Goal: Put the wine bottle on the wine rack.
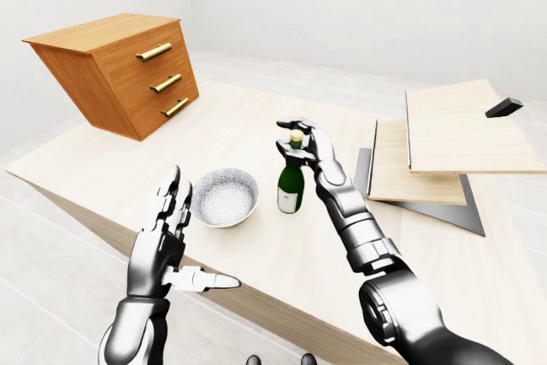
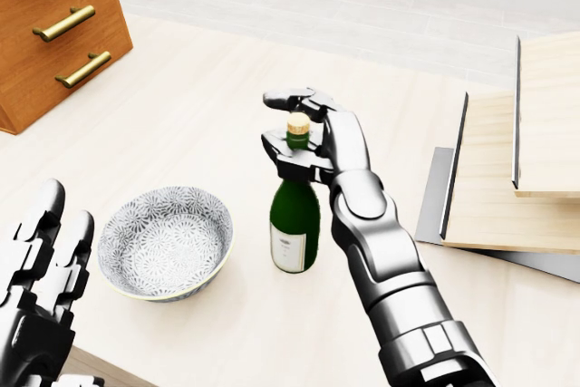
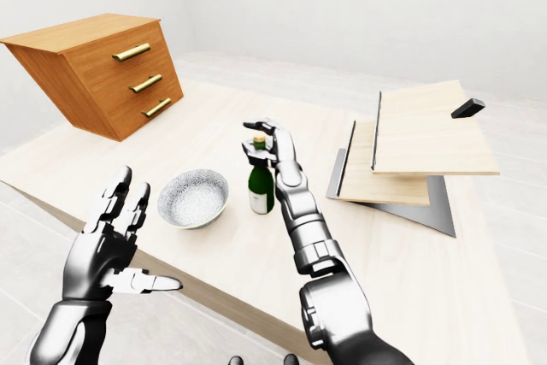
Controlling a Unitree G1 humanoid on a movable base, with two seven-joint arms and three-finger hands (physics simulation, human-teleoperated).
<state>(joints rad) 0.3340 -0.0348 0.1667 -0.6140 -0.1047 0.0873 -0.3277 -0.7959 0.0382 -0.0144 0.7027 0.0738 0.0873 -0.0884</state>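
Observation:
A green wine bottle (image 2: 294,219) with a cork top and white label stands upright on the pale wooden table (image 2: 199,106), near the middle of the head view. My right hand (image 2: 288,133) reaches in from the lower right, its fingers (image 2: 292,97) curled round the bottle's neck and cork, with the thumb across the neck. The wine rack (image 2: 507,206), stepped pale wooden boards on a grey base, lies to the right of the bottle and apart from it. At the lower left my left hand (image 2: 41,260) is open with nothing in it, off the table's near edge.
A patterned grey bowl (image 2: 165,242) sits just left of the bottle. A tilted wooden drawer chest (image 2: 50,24) with brass handles stands at the upper left. A small black block (image 1: 504,107) rests on the rack's top board.

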